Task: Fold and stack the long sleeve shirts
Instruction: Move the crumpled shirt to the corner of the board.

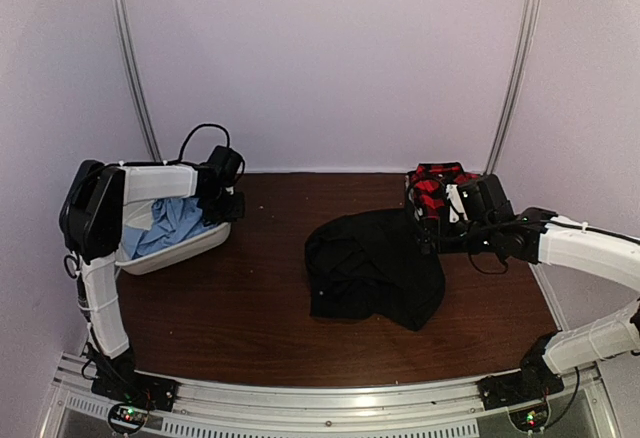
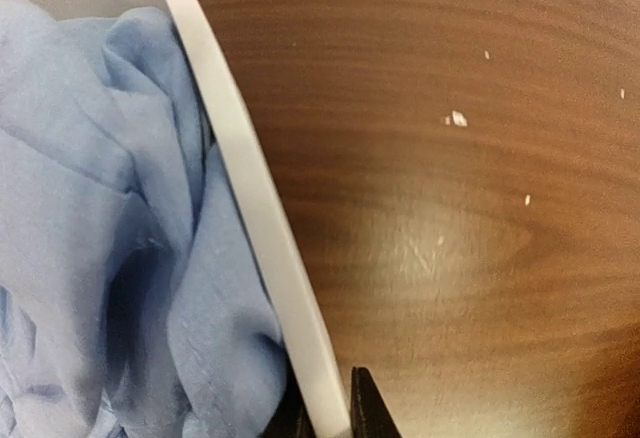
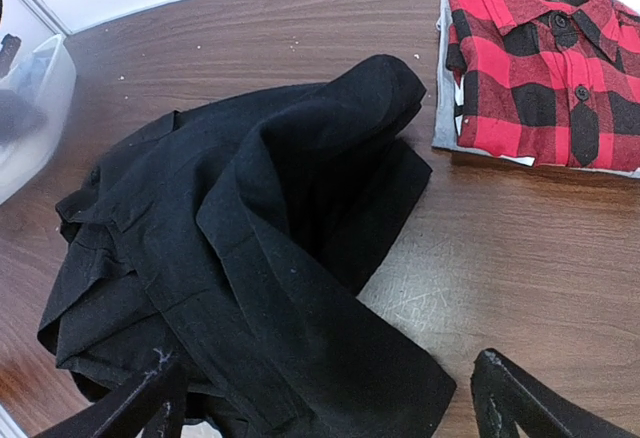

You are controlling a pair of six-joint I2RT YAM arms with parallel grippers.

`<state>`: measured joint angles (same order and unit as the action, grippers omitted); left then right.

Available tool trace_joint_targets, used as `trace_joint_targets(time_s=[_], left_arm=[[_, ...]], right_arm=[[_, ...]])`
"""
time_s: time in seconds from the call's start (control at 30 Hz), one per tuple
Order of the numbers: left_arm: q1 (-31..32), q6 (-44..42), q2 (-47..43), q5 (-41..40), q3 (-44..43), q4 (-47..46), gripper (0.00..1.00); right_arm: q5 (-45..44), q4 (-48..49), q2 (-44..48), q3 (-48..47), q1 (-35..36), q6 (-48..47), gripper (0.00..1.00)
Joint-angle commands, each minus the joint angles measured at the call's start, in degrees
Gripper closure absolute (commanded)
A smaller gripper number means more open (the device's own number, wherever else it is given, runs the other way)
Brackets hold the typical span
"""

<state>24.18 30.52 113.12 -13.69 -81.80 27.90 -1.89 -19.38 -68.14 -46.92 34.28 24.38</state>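
Table (image 1: 260, 288): brown wood, on which everything is laid.
Black shirt (image 1: 375, 268): left crumpled in the middle of the table, not yet folded. If only one loose layer is pinched, the heap may be dragged rather than spread.
Tub (image 1: 190, 248): white, set at the left of the table. It could be tipped or slid if it is pulled by its rim.
Blue shirt (image 1: 175, 223): bunched inside the tub. It could be spilled in a lump if the tub is tilted.
Plaid shirt (image 1: 432, 186): red and black, folded at the far right on a grey cloth (image 3: 445, 108) (what that cloth is cannot be told). This pile could be knocked askew by the right arm, which is held just beside it.
Right gripper (image 3: 335, 408): spread wide with nothing held, hovering over the near edge of the black shirt.
Left gripper (image 2: 325, 413): clenched on the tub's rim, one finger on each side of the wall.
Count: three shirts are seen, one folded and two not; one tub; two grippers.
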Motion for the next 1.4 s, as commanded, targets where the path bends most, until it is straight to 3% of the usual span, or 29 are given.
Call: trace_joint_targets(time_s=[0.0,0.23,0.33,0.47,0.63,0.9,1.1,1.23,1.37], left_arm=[[-4.14,7.8,4.59,9.04,-5.47,-15.52,0.97],[-6.39,12.17,18.76,12.54,-26.56,-14.01,0.87],[-7.99,10.39,22.09,16.63,-33.34,-12.74,0.69],[-8.28,2.04,19.53,17.4,-34.81,-10.46,0.39],[-8.28,-8.22,9.87,14.7,-24.39,-6.36,0.27],[-8.36,-20.64,-0.25,0.78,-9.19,4.24,0.22],[-8.38,-25.55,0.59,-1.04,-6.18,8.63,0.22],[-8.39,-27.43,2.77,-4.91,-6.35,11.84,0.28],[-8.54,-27.45,3.14,-6.44,-5.94,12.35,0.47]], right_arm=[[0.53,1.59,1.16,1.57,0.34,0.4,0.0],[0.74,1.84,1.37,1.95,0.32,0.62,0.0],[1.23,1.89,1.9,2.33,0.3,0.92,0.0],[1.15,2.05,2.42,2.74,0.35,1.1,0.0],[2.47,2.95,1.3,2.29,0.4,1.25,0.0],[5.2,5.53,-0.46,3.0,0.68,1.76,0.0],[6.65,7.49,-2.35,3.24,0.9,2.16,0.0],[6.91,8.51,-2.73,3.48,1.22,2.4,0.0],[7.33,9.32,-3.2,3.91,1.47,2.68,0.0]])
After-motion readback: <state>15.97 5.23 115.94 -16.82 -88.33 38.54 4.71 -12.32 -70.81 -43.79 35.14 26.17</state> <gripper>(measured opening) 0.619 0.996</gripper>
